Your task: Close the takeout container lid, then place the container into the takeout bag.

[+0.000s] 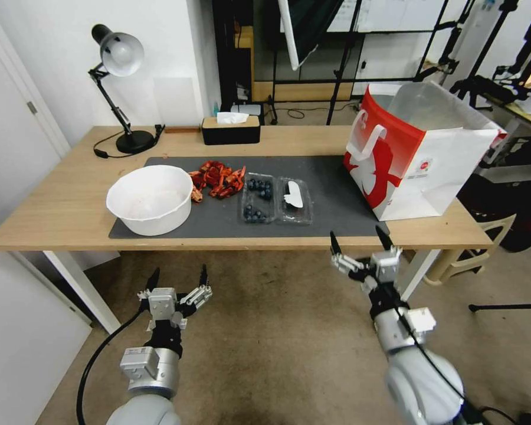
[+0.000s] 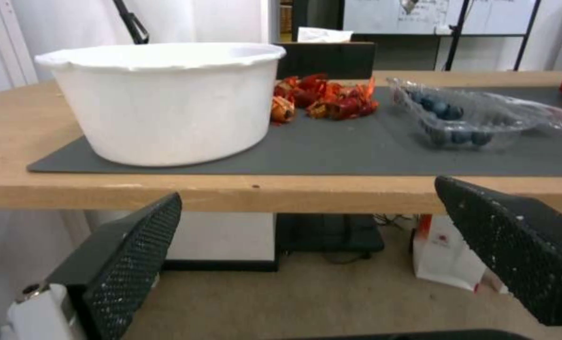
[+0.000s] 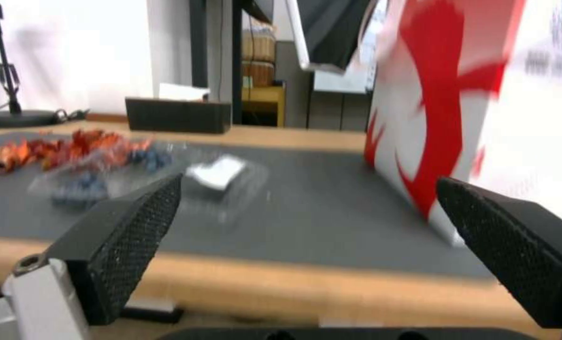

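Observation:
The takeout container lies open and flat on the dark mat, blueberries in its left half. Its lid, clear with a white label, rests flat to the right of that half. Both also appear in the left wrist view as the container and in the right wrist view as the lid. The takeout bag, red and white, stands open at the table's right end. My left gripper is open in front of the table's front edge. My right gripper is open at the front edge, just right of the lid.
A big white bowl sits on the mat's left, with red crayfish beside it. A black tissue box and a desk lamp stand along the back. Tripods and a stool crowd the right side.

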Controlling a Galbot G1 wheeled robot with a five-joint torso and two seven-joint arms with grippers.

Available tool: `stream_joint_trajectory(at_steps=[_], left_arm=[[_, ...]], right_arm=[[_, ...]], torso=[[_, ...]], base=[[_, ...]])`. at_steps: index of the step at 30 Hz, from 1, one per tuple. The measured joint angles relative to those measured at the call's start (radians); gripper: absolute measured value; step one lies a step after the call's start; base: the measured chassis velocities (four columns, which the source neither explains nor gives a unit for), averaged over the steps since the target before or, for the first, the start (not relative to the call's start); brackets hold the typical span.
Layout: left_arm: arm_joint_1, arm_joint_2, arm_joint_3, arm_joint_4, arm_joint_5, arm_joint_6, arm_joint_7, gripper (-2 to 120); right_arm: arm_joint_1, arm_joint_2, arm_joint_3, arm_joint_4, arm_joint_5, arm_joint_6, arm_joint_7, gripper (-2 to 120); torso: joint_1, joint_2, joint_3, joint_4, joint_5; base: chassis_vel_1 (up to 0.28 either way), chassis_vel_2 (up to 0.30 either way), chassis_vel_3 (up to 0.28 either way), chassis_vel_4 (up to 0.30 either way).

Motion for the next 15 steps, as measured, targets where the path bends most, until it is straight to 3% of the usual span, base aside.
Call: stream_joint_trajectory(at_steps=[5, 15], left_arm=[[0.003, 0.004, -0.002, 0.006, -0.001, -0.002, 0.01, 100], [-0.001, 0.003, -0.002, 0.017, -0.002, -0.004, 0.017, 100]], right_arm=[[-0.041, 0.027, -0.016, -0.027, -0.013, 0.043, 0.002, 100], [-0.032, 0.026, -0.03, -0.037, -0.03, 0.038, 0.002, 100]], torso=[[0.0, 0.0, 0.0, 0.0, -0.0001], [0.0, 0.0, 0.0, 0.0, -0.0001]], base=[[0.0, 0.0, 0.0, 0.0], [0.0, 0.0, 0.0, 0.0]])
